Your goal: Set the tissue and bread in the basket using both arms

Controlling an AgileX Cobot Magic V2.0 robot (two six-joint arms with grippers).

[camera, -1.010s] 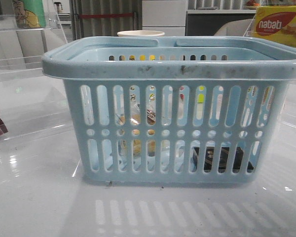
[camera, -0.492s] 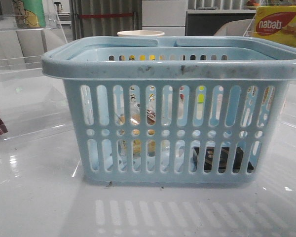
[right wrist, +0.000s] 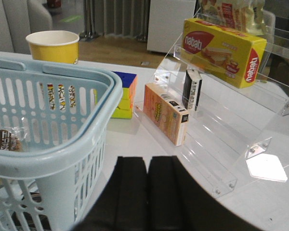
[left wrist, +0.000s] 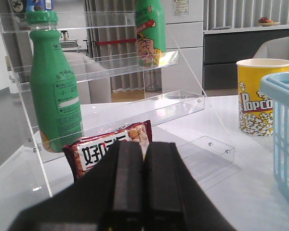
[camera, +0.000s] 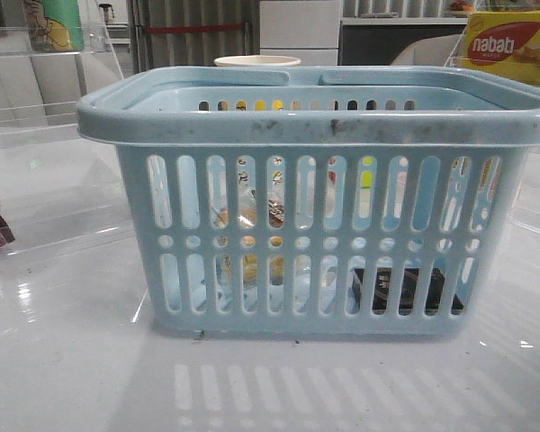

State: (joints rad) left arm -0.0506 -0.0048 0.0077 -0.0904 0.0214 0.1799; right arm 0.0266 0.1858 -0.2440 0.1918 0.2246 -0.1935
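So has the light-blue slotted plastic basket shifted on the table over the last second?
No. The light-blue slotted plastic basket sits in the same spot in the front view, its rim still lined up the same under the yellow-and-red nabati box behind it.

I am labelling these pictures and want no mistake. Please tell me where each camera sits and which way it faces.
Front view: sits low at table height, faces the basket; bread and tissue show through the slots; no arm shows.
Left wrist view: on the left arm, faces an acrylic shelf with a green bottle; the shut left gripper shows.
Right wrist view: on the right arm, faces the nabati box; the shut right gripper shows.
Shared: all three show the basket and the popcorn cup.
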